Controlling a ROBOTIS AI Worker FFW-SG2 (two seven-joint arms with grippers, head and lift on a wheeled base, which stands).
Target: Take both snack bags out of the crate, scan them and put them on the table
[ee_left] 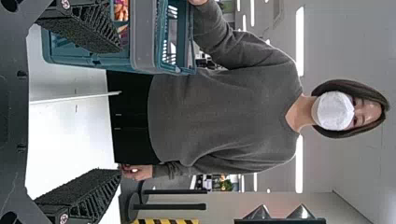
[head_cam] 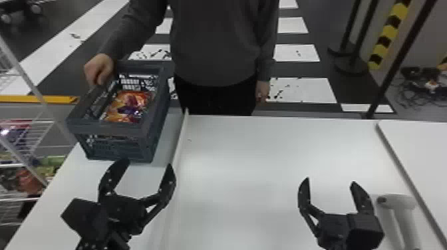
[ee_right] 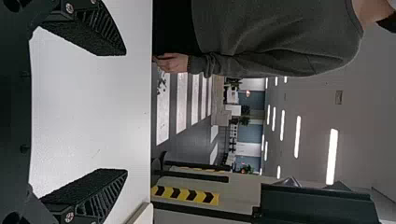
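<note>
1. Left gripper (head_cam: 147, 163), lower left of the head view: its fingers stand wide apart with nothing between them, just on the near side of the crate.
2. Right gripper (head_cam: 330, 181), lower right: also spread wide and empty, over the table (head_cam: 266, 149). The pale handle (head_cam: 397, 202) just beside it is, I'd guess, the scanner; a careless swing sideways could knock it.
3. Crate (head_cam: 109, 128), upper left: its raised rim could snag the left fingers if they go in too low, and a snag might drag or tip it.
4. Snack bag (head_cam: 128, 106), inside that crate: glossy, so I'd expect a shallow pinch to slip. I can't make out whether a second lies with it; one might get missed or both grabbed together.
5. A person's hand (head_cam: 99, 69) rests on the crate's rim, close enough to be bumped by a wide reach.
</note>
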